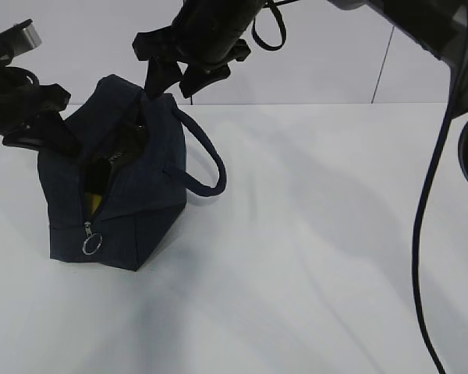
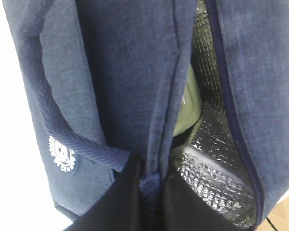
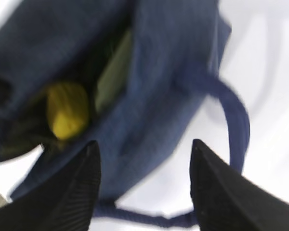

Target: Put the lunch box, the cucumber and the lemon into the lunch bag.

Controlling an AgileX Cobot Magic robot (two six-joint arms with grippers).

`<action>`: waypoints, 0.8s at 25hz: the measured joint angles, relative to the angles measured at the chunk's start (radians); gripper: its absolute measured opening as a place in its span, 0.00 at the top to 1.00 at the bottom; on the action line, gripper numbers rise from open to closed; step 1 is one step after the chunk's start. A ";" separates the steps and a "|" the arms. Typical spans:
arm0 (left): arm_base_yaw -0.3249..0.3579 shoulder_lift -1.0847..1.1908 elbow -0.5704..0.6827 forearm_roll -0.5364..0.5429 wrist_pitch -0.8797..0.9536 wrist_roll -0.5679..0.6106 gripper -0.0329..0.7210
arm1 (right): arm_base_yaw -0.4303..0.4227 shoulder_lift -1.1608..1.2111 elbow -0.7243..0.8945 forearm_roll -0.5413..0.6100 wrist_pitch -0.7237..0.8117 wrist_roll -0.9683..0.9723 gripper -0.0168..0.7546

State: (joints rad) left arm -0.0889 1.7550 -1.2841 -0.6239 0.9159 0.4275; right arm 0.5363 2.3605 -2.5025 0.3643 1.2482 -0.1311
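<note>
The boxy dark navy fabric lunch bag (image 1: 129,183) stands unzipped on the white tabletop (image 1: 312,249), its silver ring pull (image 1: 91,244) hanging at the near end. Inside it lie the small bright yellow lemon (image 3: 67,114) and the pale sage-green lid of the lunch box (image 2: 187,103); the cucumber cannot be made out. The left gripper (image 2: 147,185) has its fingers clamped on the bag's zipper edge, while the right gripper (image 3: 143,163) hangs above the bag with fingers spread and empty.

A lab-like test bench is showing here; a bare white table (image 1: 312,257) is lying under plain white walls (image 1: 327,54). Black cables (image 1: 429,226) are hanging beside the arm.
</note>
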 joint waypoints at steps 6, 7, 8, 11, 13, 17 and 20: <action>0.000 0.000 0.000 0.000 0.000 0.000 0.94 | -0.002 -0.030 0.083 -0.006 0.000 0.063 0.41; 0.000 0.000 0.000 0.000 0.000 0.000 0.94 | -0.002 -0.045 0.119 -0.006 0.000 0.066 0.41; 0.000 0.000 0.000 0.000 0.000 0.000 0.94 | -0.002 -0.061 0.163 -0.008 0.000 0.066 0.41; 0.000 0.000 0.000 0.000 0.000 0.000 0.94 | -0.002 -0.098 0.261 -0.008 0.000 0.066 0.41; 0.000 0.000 0.000 0.000 0.000 0.000 0.94 | -0.002 -0.105 0.282 0.011 0.002 0.066 0.41; 0.000 0.000 0.000 0.000 -0.002 0.000 0.94 | -0.002 -0.105 0.289 0.088 0.002 0.053 0.41; 0.000 0.000 0.000 0.000 -0.002 0.000 0.94 | -0.002 -0.107 0.305 0.104 0.000 0.049 0.41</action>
State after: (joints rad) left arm -0.0889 1.7550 -1.2841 -0.6240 0.9143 0.4275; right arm 0.5343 2.2536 -2.1972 0.4683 1.2480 -0.0818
